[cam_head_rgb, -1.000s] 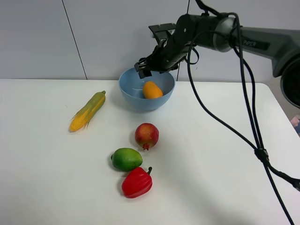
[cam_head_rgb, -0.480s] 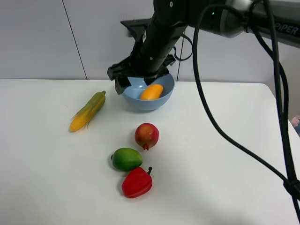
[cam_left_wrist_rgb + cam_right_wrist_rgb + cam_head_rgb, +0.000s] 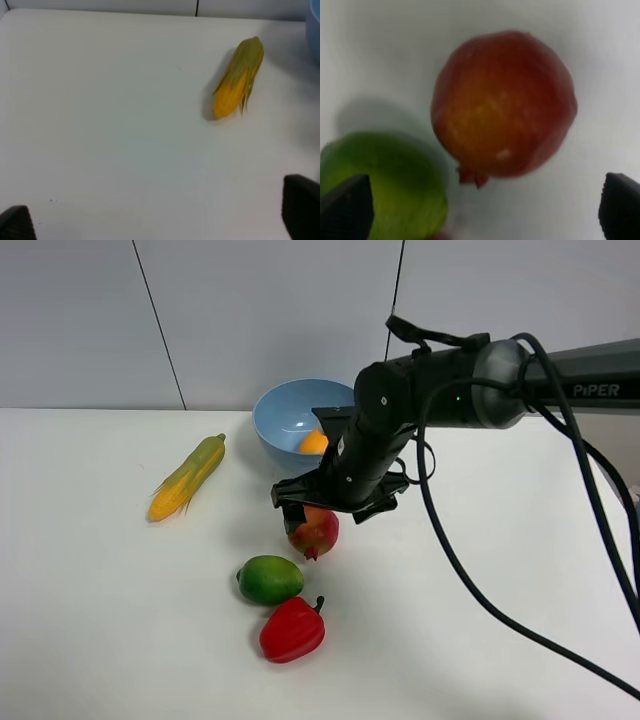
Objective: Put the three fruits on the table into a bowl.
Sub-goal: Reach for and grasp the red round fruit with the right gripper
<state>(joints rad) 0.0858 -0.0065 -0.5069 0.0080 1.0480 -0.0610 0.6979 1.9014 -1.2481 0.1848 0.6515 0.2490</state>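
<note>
The orange-yellow mango [image 3: 313, 442] lies inside the light-blue bowl [image 3: 283, 412] at the back of the table [image 3: 480, 570]. The red pomegranate [image 3: 314, 533] stands on the table in front of the bowl, with the green lime-like fruit [image 3: 269, 579] just in front of it to the left. My right gripper [image 3: 330, 510] is open and hangs right above the pomegranate, a finger on each side. In the right wrist view the pomegranate [image 3: 502, 105] fills the middle between the open fingertips [image 3: 345, 207], with the lime [image 3: 385, 185] beside it. My left gripper [image 3: 160, 220] is open and empty above bare table.
A red bell pepper [image 3: 292, 629] lies in front of the lime. A yellow-green corn cob [image 3: 187, 477] lies left of the bowl and also shows in the left wrist view [image 3: 237, 80]. The right arm's cables trail over the table's right side.
My right gripper has moved from above the bowl forward and down to just over the pomegranate. The mango stays in the bowl. The other fruits have not moved.
</note>
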